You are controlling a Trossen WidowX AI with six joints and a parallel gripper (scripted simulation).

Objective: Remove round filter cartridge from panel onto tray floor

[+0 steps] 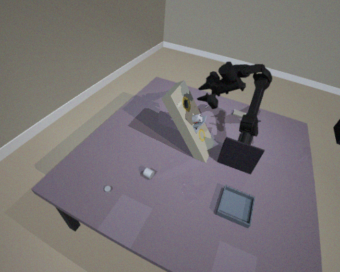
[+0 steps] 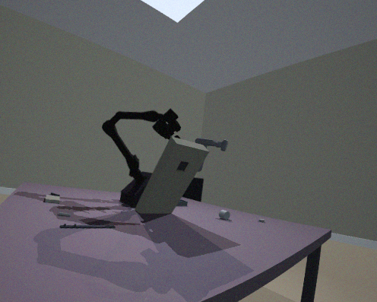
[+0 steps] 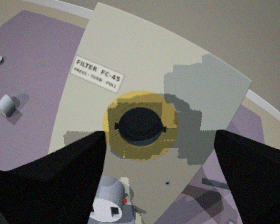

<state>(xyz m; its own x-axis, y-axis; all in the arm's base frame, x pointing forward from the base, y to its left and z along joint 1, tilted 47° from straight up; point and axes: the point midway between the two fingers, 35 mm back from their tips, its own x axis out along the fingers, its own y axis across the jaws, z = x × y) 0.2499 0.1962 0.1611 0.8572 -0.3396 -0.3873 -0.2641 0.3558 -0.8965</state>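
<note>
The service panel [image 1: 190, 142] [image 2: 162, 185] [image 3: 150, 60] leans on the table. Its upper round socket [image 1: 186, 103] [image 3: 141, 125], ringed in yellow, is a dark, empty hole with a notch on each side. The pale grey cartridge [image 1: 197, 118] [image 3: 107, 197] is out of the hole, at a bluish support on the panel's face below it; it shows a dark square recess, and its lower part is hidden. My gripper [image 1: 200, 94] [image 3: 162, 139] is open and empty in front of the socket, with the cartridge low between the fingers in the wrist view. The blue-grey tray [image 1: 233, 220] holds nothing.
A second yellow ring [image 1: 201, 135] is lower on the panel. A white cylinder [image 1: 148, 172] [image 2: 224, 214] [image 3: 7, 105] and a small disc [image 1: 107, 188] [image 2: 261, 220] lie on the table. A pale block [image 1: 239, 112] [image 2: 52, 198] and a dark rod [image 2: 87, 227] lie near the arm's side.
</note>
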